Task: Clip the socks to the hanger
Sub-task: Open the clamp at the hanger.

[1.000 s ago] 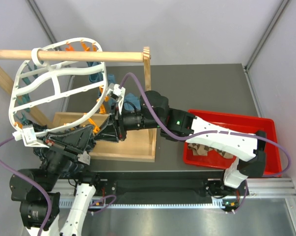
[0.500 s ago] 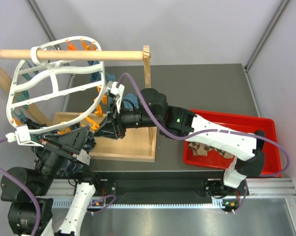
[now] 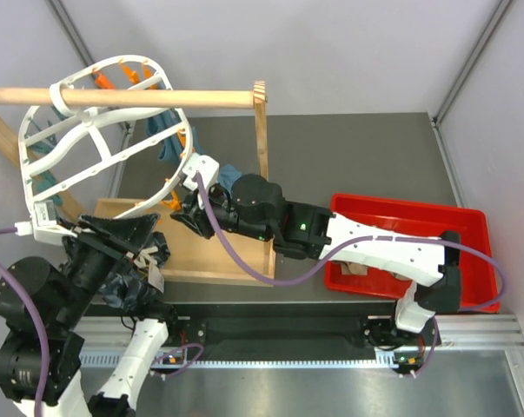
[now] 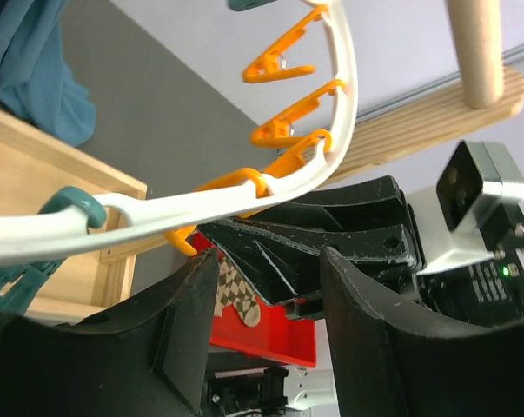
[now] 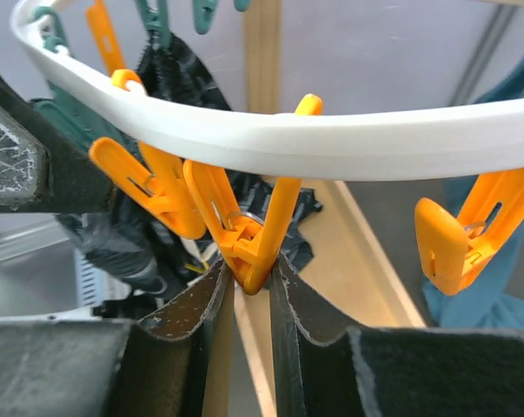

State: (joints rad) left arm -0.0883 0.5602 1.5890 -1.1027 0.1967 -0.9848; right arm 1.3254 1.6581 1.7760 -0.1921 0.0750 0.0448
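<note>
The white hanger hangs tilted on the wooden rod, its rim lined with orange and teal pegs. My right gripper reaches to the lower rim and is shut on the bottom end of an orange peg. My left gripper is just below the same rim, open with nothing between its fingers. One argyle sock shows in the red tray. In the top view my right arm hides most of the socks.
The wooden rod and post stand on a shallow wooden base. A teal cloth hangs from the hanger's far side. Dark fabric lies by my left gripper. Grey walls close in on both sides.
The hanger has swung up. My right gripper moved forward and down along the rim. My left arm shifted left, its gripper staying under the rim.
</note>
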